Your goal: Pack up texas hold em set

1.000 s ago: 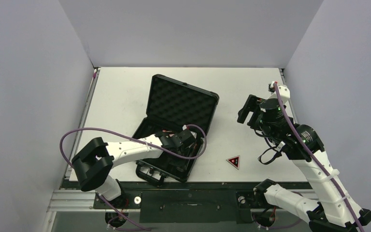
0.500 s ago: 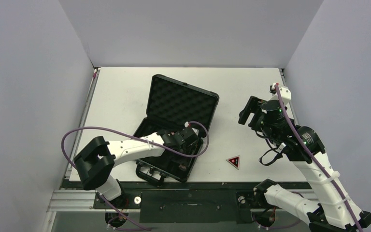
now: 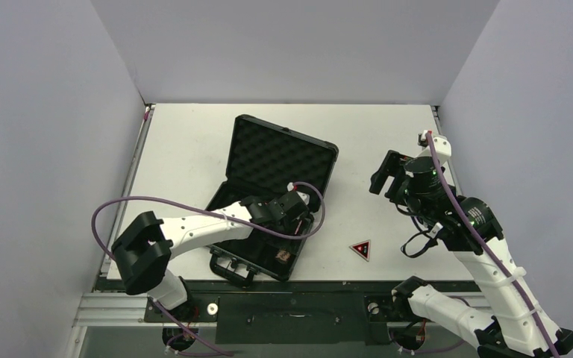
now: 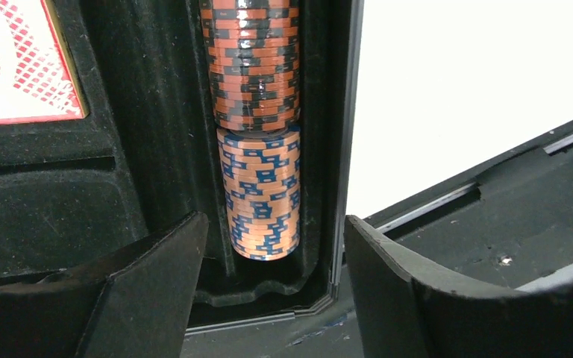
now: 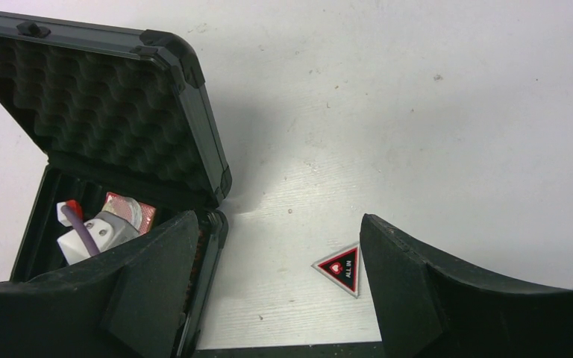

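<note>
The black case (image 3: 233, 262) lies open mid-table, its foam lid (image 3: 280, 156) raised. My left gripper (image 3: 299, 209) is inside the case base, open and empty. In the left wrist view its jaws (image 4: 276, 287) stand wide apart just above the near end of two chip rolls, a red-black one (image 4: 254, 60) and an orange-blue one (image 4: 261, 194), lying end to end in a slot. The pink card box (image 4: 22, 63) sits in the compartment beside them. The red-black triangle (image 3: 360, 250) lies on the table right of the case. My right gripper (image 3: 385, 173) hovers open and empty; the triangle (image 5: 339, 268) shows between its fingers.
The white table (image 3: 186, 142) has a near edge just past the triangle (image 5: 283, 349). The case lid (image 5: 104, 112) stands tilted up to the left of my right gripper. A purple cable (image 3: 119, 205) loops off my left arm over the case.
My left gripper has shifted a little upward and toward the lid inside the case. My right arm has barely moved.
</note>
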